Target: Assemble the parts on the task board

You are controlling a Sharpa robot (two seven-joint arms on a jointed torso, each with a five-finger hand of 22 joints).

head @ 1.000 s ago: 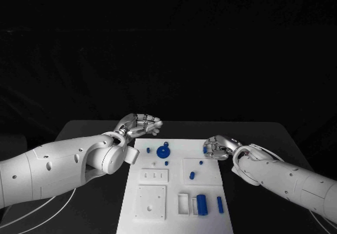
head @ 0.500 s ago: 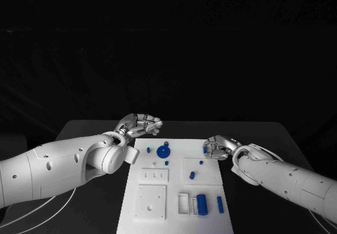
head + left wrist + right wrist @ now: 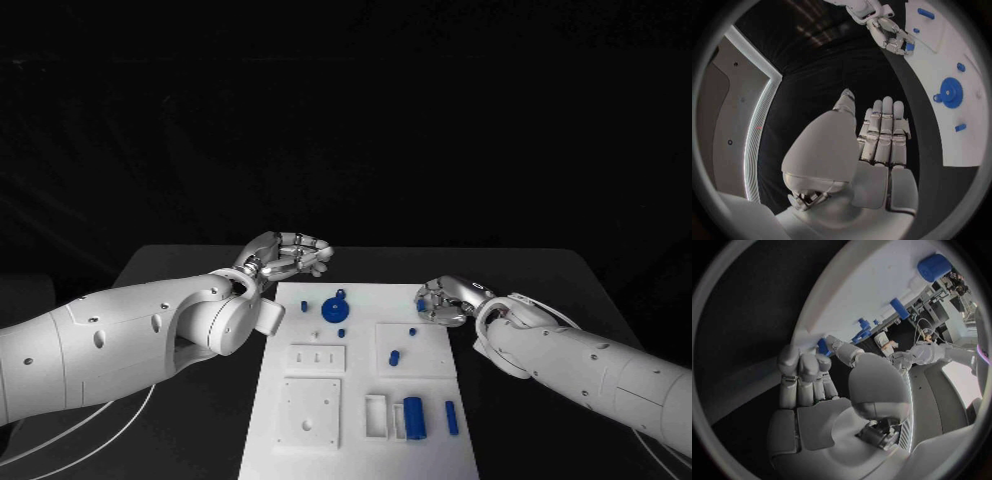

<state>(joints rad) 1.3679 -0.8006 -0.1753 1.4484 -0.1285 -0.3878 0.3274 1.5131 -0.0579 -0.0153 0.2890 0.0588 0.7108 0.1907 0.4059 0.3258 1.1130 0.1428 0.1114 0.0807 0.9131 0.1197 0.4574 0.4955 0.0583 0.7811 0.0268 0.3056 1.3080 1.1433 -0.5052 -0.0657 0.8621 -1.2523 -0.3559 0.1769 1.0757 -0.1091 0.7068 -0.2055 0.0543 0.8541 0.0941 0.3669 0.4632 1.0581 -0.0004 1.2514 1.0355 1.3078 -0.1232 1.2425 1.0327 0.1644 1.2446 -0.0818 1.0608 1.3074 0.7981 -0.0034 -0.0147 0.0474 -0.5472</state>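
A small blue part sits pinched in the right hand at the right edge of the task board, near its far end; the right wrist view shows the same blue piece caught between the thumb and the curled fingers just at the board's rim. On the white task board, which lies lengthwise in the middle of the black table, a blue gear stands near the far end, with small blue pegs close by it and a blue cylinder in a holder at the near end. The left hand hangs off the board's far left corner, above the table, holding nothing, its fingers stretched out side by side.
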